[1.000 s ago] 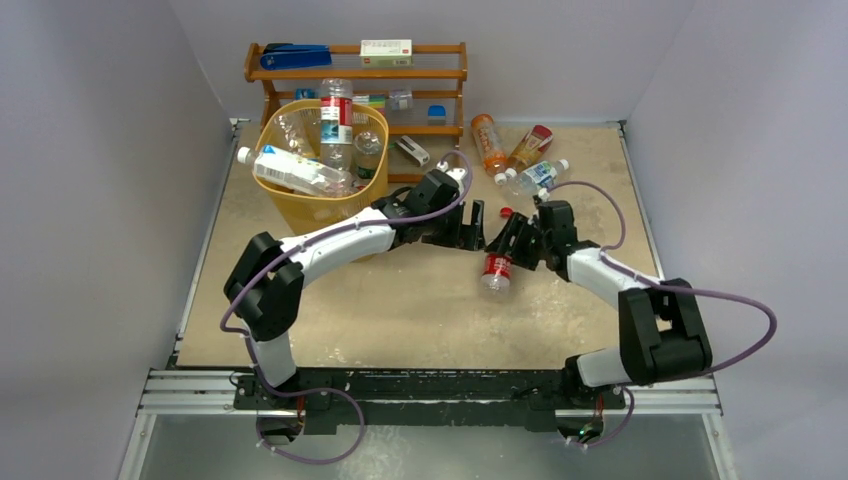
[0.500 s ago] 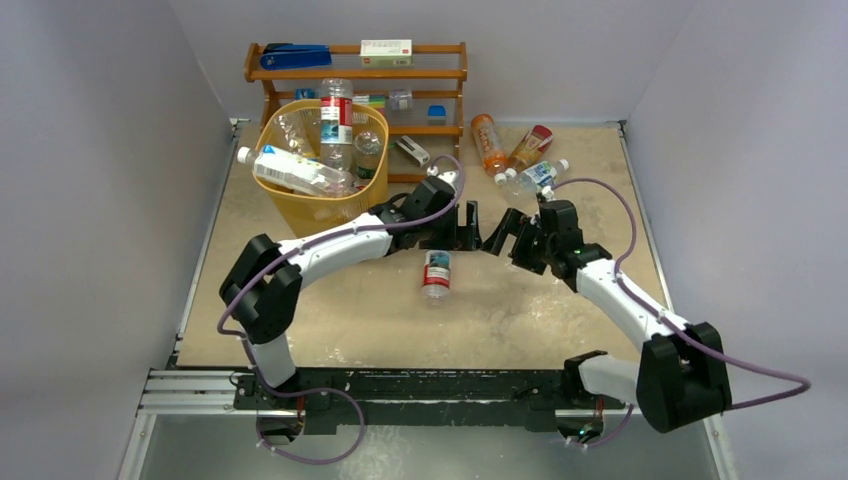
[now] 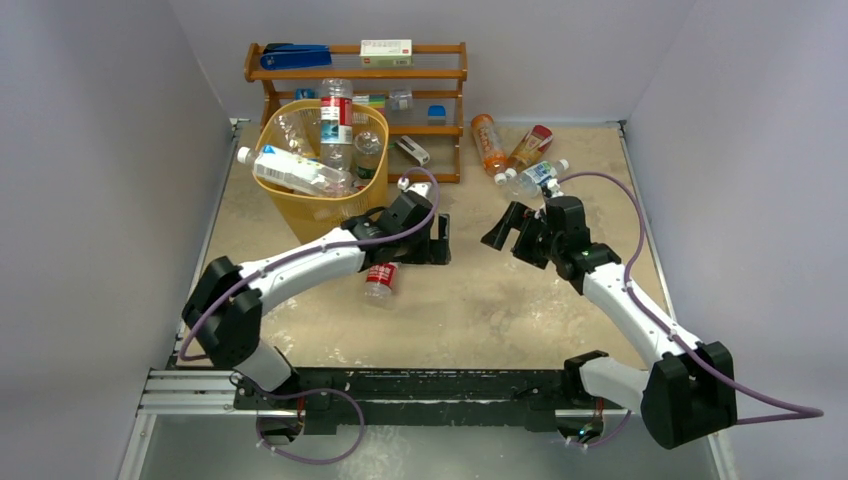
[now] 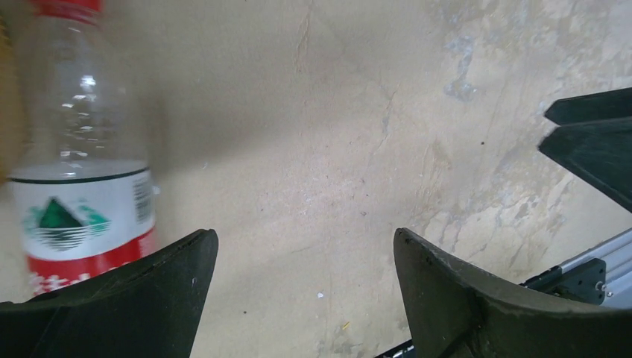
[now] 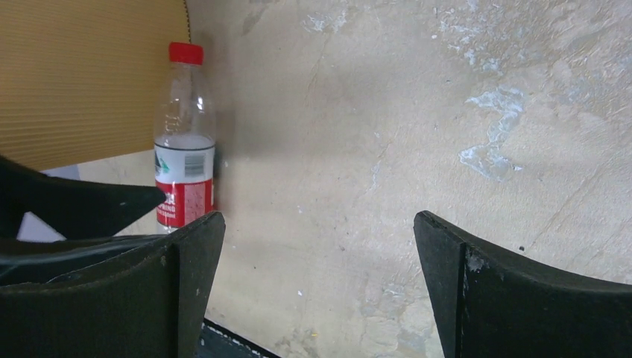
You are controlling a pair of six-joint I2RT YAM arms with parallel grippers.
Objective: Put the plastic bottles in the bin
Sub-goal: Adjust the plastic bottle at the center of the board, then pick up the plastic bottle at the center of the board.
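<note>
Counting from overhead: one yellow mesh bin (image 3: 320,212) at the far left of the desk (image 3: 480,310), and eight bottles that I can make out.

- In the bin: at least four. One stands upright with a red label (image 3: 336,115), one with a white label lies across the rim (image 3: 290,170), and two are clear (image 3: 367,150) (image 3: 295,128). Anything deeper is hidden by the mesh.
- Far right of the desk: three lie close together, one orange (image 3: 488,142), one reddish (image 3: 530,146), one clear with a blue label (image 3: 533,176).
- Mid-desk: one loose bottle (image 3: 380,281) lies just in front of the bin, partly under the left arm. It is clear, with a red cap and a white label showing a green triangle above a red band.

Left pincer (image 3: 437,238): wide, nothing between the fingers, bottle off to one side and slightly blurred in the wrist view.
Right pincer (image 3: 505,228): wide, empty, well apart from the loose bottle.

Wooden shelf rack (image 3: 355,72) behind the bin; its small items are too small to count.
</note>
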